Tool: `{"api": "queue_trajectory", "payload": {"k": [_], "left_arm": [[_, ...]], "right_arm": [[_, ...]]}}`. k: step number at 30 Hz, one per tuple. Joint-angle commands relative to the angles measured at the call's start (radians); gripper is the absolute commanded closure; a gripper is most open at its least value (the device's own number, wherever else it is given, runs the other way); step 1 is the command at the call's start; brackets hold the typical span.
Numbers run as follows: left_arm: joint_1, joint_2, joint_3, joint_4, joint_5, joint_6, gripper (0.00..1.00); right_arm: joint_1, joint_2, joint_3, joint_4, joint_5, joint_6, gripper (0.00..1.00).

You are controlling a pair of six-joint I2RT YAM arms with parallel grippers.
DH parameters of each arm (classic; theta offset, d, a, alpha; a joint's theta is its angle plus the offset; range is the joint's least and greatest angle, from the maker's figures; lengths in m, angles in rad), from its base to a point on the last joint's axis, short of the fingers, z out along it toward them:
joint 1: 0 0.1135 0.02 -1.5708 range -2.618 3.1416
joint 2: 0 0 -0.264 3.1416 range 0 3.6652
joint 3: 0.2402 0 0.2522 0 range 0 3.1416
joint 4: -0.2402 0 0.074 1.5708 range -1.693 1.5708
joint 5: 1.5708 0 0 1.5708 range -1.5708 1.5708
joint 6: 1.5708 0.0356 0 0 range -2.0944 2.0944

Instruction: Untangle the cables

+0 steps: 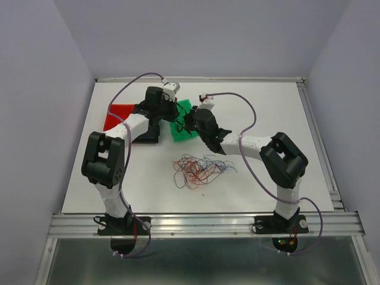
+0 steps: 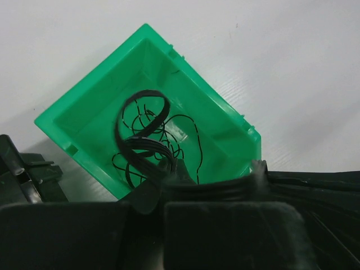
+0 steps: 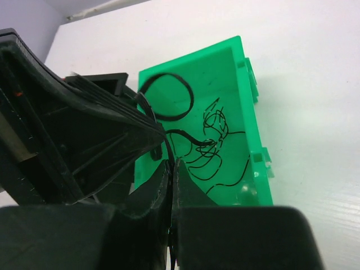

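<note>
Green bin (image 2: 73, 112) on the far worktop (image 1: 273, 119), black cables (image 2: 143, 95) inside.
I see left pincer (image 2: 166, 171) and right pincer (image 3: 171, 169) both clamped on those cables; red-and-blue tangle (image 1: 199, 168) lies nearer, mid-worktop.

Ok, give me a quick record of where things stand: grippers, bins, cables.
left gripper: shut, pinching the black cable over the green bin
right gripper: shut on the black cable too, close beside the left one
black cable: looped, mostly inside the green bin
red bin: left of the green one, partly hidden by the left arm
loose tangle: red, blue and black cables clumped mid-table, no gripper on it
</note>
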Motion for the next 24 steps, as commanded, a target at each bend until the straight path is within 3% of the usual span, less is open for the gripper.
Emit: {"api": "queue_trajectory", "payload": {"k": [1, 4, 5, 6, 12, 24], "left_arm": [[0.003, -0.001, 0.050, -0.007, -0.036, -0.031, 1.00], [0.003, 0.017, 0.067, -0.019, -0.055, -0.028, 0.97], [0.003, 0.017, 0.069, -0.020, -0.056, -0.026, 0.92], [0.003, 0.019, 0.070, -0.022, -0.058, -0.025, 0.80], [0.003, -0.056, 0.038, 0.003, -0.072, -0.015, 0.64], [0.003, -0.276, -0.060, 0.067, -0.168, 0.032, 0.57]], "right_arm": [[-0.006, 0.052, 0.098, 0.086, 0.043, -0.046, 0.99], [-0.012, 0.097, 0.118, 0.107, 0.054, -0.060, 0.99], [-0.014, 0.106, 0.124, 0.109, 0.057, -0.062, 0.99], [-0.014, 0.112, 0.132, 0.112, 0.072, -0.066, 0.99], [-0.031, 0.159, 0.121, 0.195, 0.068, -0.074, 0.99], [-0.043, 0.281, 0.259, 0.192, 0.001, -0.085, 0.99]]}}
